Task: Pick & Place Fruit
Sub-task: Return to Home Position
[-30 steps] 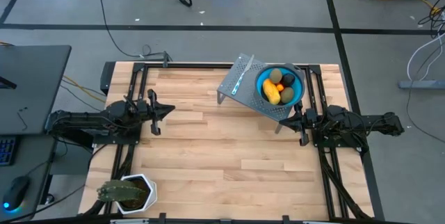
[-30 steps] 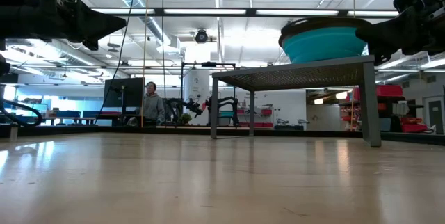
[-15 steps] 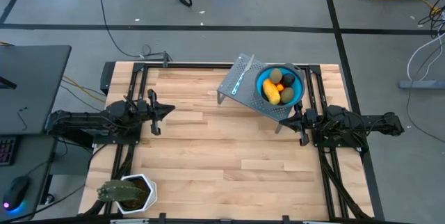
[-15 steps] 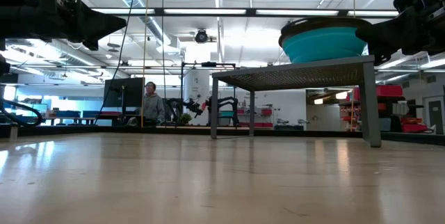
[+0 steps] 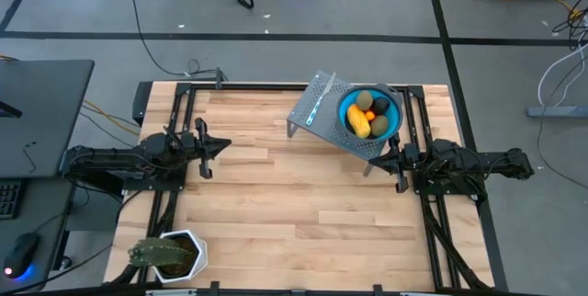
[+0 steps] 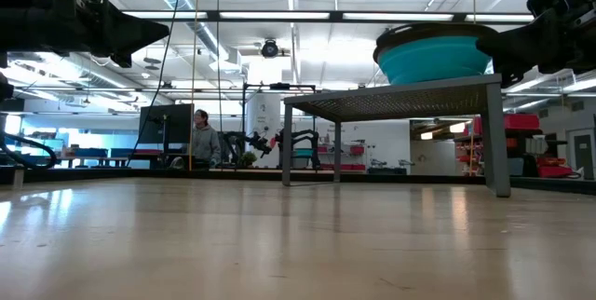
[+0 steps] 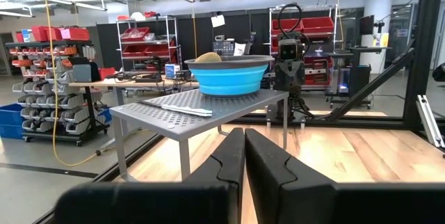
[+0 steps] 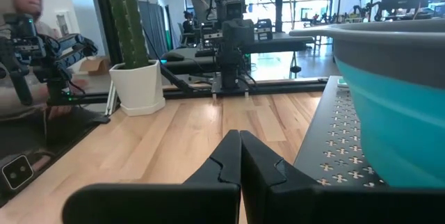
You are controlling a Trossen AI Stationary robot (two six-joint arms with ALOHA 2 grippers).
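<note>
Now: left pincer (image 5: 223, 147) pressed together, empty, at the left edge of the surface (image 5: 294, 213). Likewise right pincer (image 5: 379, 159): pressed together, holding nothing. The fruit (image 5: 367, 115) sits heaped in blue bowl (image 5: 393, 123) on perforated shelf (image 5: 312, 112), just beyond right pincer's tip and well across from left pincer. Darker pieces possibly kiwis; too small to tell.

My left tool (image 7: 244, 135) has its fingers pressed together; ahead I see the blue bowl (image 7: 228, 78) on the perforated shelf (image 7: 174, 113), a fruit (image 7: 208, 57) peeking over its rim.
</note>
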